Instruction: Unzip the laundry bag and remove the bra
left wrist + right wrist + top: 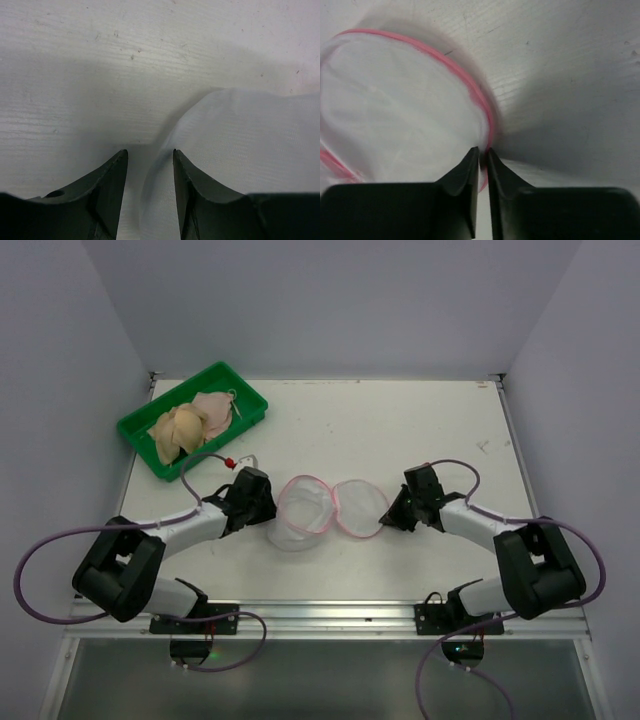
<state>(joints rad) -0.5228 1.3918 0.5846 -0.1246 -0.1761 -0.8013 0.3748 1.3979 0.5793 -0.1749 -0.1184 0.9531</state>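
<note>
The laundry bag (305, 508) lies spread open in two round white mesh halves with pink trim, mid-table. My left gripper (270, 508) sits at its left edge. In the left wrist view the jaws of that gripper (150, 151) stand apart, with the edge of the mesh (240, 145) running between them. My right gripper (388, 514) is at the bag's right edge. In the right wrist view it (483, 149) is shut on the pink rim (485, 107) of the bag (395, 110). The bra (185, 428), beige and pale pink, lies in the green tray (245, 383).
The green tray stands at the far left corner of the white table (420, 430). Pale walls close in the table on the left, back and right. A metal rail (330, 615) runs along the near edge by the arm bases.
</note>
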